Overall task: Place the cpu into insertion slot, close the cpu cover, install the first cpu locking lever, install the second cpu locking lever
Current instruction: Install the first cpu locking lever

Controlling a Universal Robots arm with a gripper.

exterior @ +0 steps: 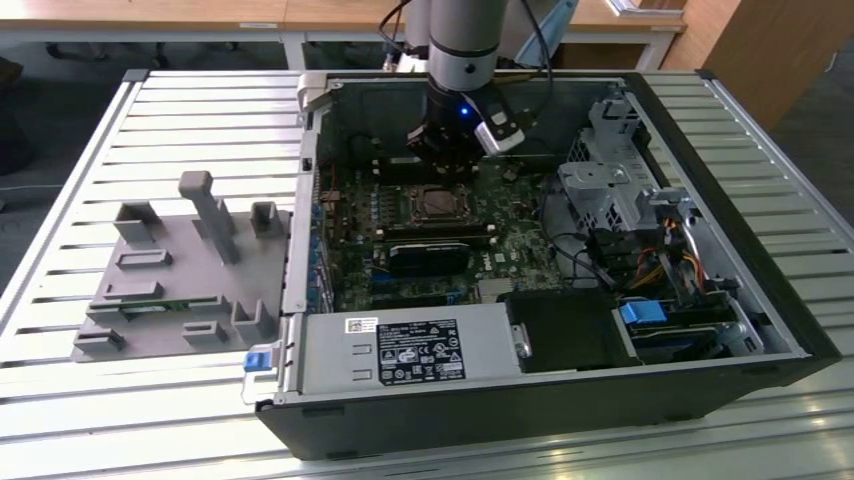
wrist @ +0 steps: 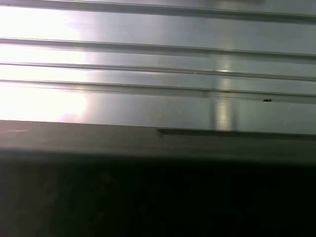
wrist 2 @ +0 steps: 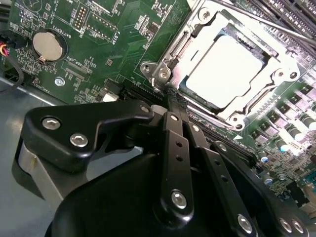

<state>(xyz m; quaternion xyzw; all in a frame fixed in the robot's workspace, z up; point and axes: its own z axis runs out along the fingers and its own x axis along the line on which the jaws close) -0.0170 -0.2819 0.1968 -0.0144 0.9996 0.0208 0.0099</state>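
silver cpu (wrist 2: 224, 69) seated in insertion slot (wrist 2: 185, 91), cpu cover (wrist 2: 276, 61) down, jaws closed, empty, touching its edge

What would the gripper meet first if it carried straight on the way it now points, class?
Probably the cpu cover at its near corner: the gripper points at that edge, with the cpu seated just beyond. Depth is unclear, so contact cannot be judged.

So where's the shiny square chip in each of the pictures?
Exterior view: the cpu sits mid-motherboard, just below the gripper.
Second wrist view: the cpu is the bright square inside the cpu cover, beyond the gripper.
First wrist view: pale metal slats and a dark edge, so no place to give for the chip.
Shared landmark: the green motherboard around the chip.
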